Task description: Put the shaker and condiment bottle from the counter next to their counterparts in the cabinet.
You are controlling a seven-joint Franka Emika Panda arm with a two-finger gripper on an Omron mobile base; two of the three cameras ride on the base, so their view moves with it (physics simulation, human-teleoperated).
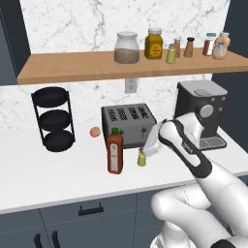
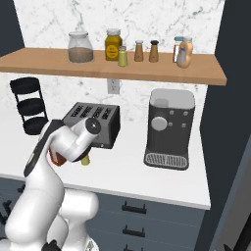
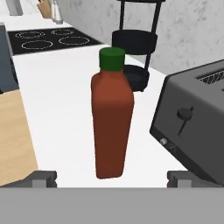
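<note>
The condiment bottle (image 1: 115, 153) (image 3: 111, 118), red with a green cap, stands upright on the white counter in front of the toaster. The small yellow-green shaker (image 1: 142, 158) (image 2: 86, 160) stands just to its right. My gripper (image 3: 113, 178) is open, low over the counter. Its two fingertips (image 3: 43, 177) are spread wide on either side of the bottle's base, short of touching it. The cabinet shelf (image 1: 72, 65) (image 2: 29, 59) runs above the counter. The counterparts stand on its right part: a yellow-green shaker (image 1: 171, 54) (image 2: 122, 56), two brown shakers (image 1: 189, 47) (image 2: 154, 51) and reddish and orange bottles (image 1: 209, 44) (image 2: 181, 49).
A grey toaster (image 1: 128, 123) (image 3: 197, 127) sits close behind the bottle. A black three-tier rack (image 1: 53, 118) (image 3: 133, 43) stands to the left, a coffee machine (image 1: 201, 114) (image 2: 169, 127) to the right. An orange ball (image 1: 95, 131) lies by the toaster. A glass jar (image 1: 127, 48) and amber jar (image 1: 154, 44) share the shelf.
</note>
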